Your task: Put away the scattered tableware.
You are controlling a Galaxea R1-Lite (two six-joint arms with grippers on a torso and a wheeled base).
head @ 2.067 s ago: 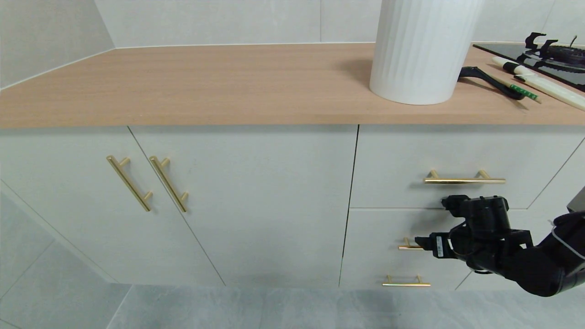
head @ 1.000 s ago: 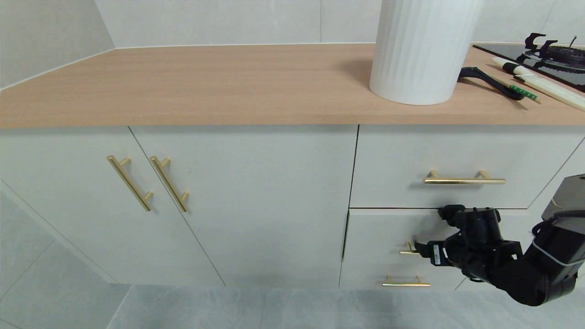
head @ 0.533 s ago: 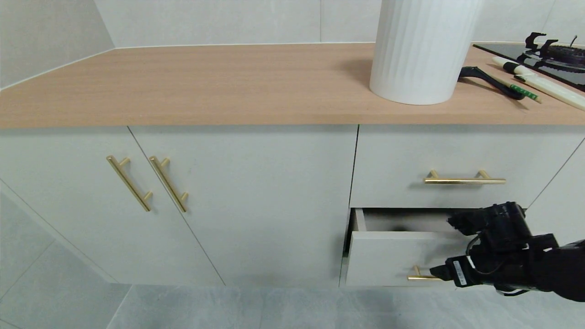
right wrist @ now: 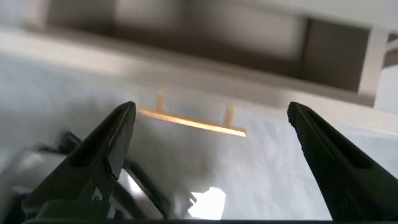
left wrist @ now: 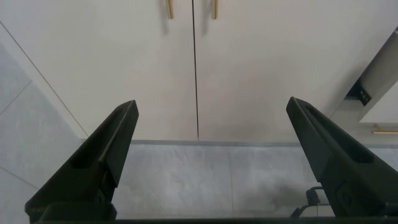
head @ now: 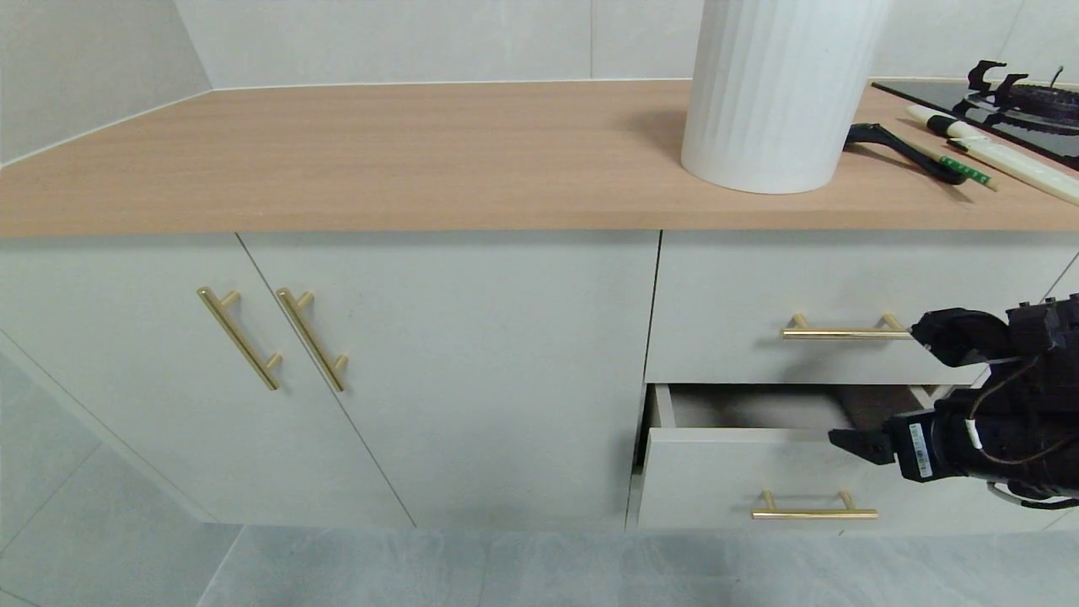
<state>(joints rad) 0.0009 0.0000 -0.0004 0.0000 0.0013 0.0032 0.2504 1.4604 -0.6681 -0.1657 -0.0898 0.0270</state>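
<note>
Down at the right end of the light wooden counter, next to the black stove top, is where the tableware sits: a black-handled utensil, a thin stick with a green band and a long cream-coloured piece with a dark collar. They're lying loose and close together, and the black handle's near end disappears behind a tall white ribbed container that stands upright on the counter.

Below that there's a stack of pale grey drawers with gold bar handles. The top drawer is closed. The middle drawer stands partly open, so you can see into the shadowed inside past its front panel. Its gold handle is low on the front with nothing touching it.

The right gripper hangs in front of the drawers at the right side. Its jaws are apart, one tip up near the right end of the top drawer's handle and the other level with the open drawer's top edge. It's gripping nothing.

The left gripper is down low facing the seam between two pale grey cabinet doors and the grey tiled floor. Its jaws are wide apart too, with nothing between them.
</note>
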